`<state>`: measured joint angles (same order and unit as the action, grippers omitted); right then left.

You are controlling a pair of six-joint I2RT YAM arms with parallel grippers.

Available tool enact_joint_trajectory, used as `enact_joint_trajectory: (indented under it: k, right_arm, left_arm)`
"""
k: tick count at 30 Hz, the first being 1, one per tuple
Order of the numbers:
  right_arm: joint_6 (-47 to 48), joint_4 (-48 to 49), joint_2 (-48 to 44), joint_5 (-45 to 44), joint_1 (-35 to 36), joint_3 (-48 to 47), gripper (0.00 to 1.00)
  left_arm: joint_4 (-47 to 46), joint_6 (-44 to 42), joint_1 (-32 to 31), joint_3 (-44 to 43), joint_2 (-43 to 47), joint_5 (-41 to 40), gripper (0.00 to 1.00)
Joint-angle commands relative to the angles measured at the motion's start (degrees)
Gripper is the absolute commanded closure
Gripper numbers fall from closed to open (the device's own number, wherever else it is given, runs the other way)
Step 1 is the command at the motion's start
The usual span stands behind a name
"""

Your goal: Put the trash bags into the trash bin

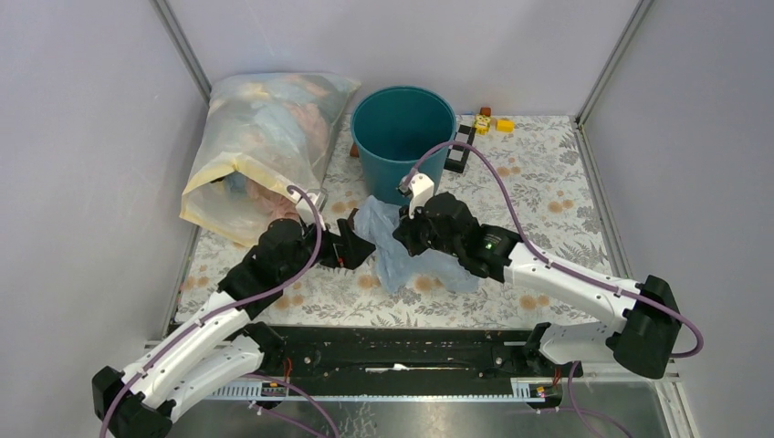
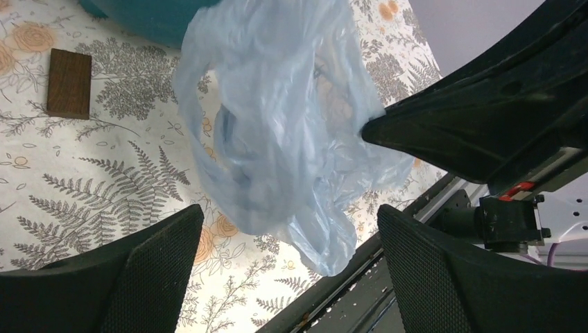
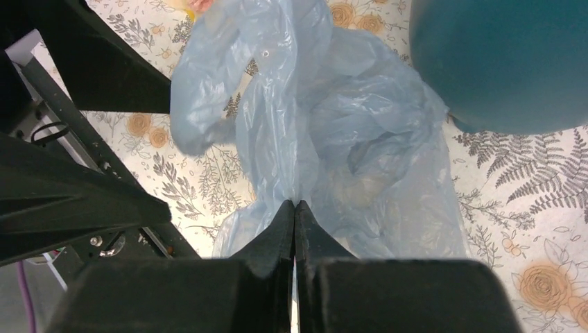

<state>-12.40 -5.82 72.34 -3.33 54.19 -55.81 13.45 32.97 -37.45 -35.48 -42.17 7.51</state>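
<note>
Blue film bag [image 1: 399,258] sits just before the bin [image 1: 391,170] from above, between both arms. At the left wrist, our left gripper [image 2: 288,232] gapes, holding nothing. At the right wrist, our right gripper [image 3: 295,206] pinches the bag. We should lift high so the trailing film clears the rim.

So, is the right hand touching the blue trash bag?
Touching. In the right wrist view, the right hand is shut and pinches a fold of the blue trash bag at its tips.
</note>
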Motion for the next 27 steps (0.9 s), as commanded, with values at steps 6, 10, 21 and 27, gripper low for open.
enact_joint_trajectory:
  k: [6, 10, 21, 27]
  right_arm:
    - [-5.22, -3.26, 0.52, -1.58, 0.31, -2.21, 1.00]
    - [-5.57, -3.23, 0.53, -0.51, 0.37, -2.09, 1.00]
    - [-5.61, -3.19, -0.34, 2.05, 0.30, -1.67, 1.00]
    - [-6.39, -3.31, -1.63, 1.78, 0.26, -1.43, 1.00]
  left_arm:
    - [-6.42, -1.15, -0.72, 1.76, -3.82, 2.45, 0.19]
    - [-8.04, -1.44, -0.95, 2.78, -5.10, -0.97, 0.29]
    - [-21.03, -1.99, -0.95, 7.89, -7.92, -9.54, 0.43]
    - [-33.59, -2.07, -0.96, 11.43, -10.77, -11.60, 0.59]
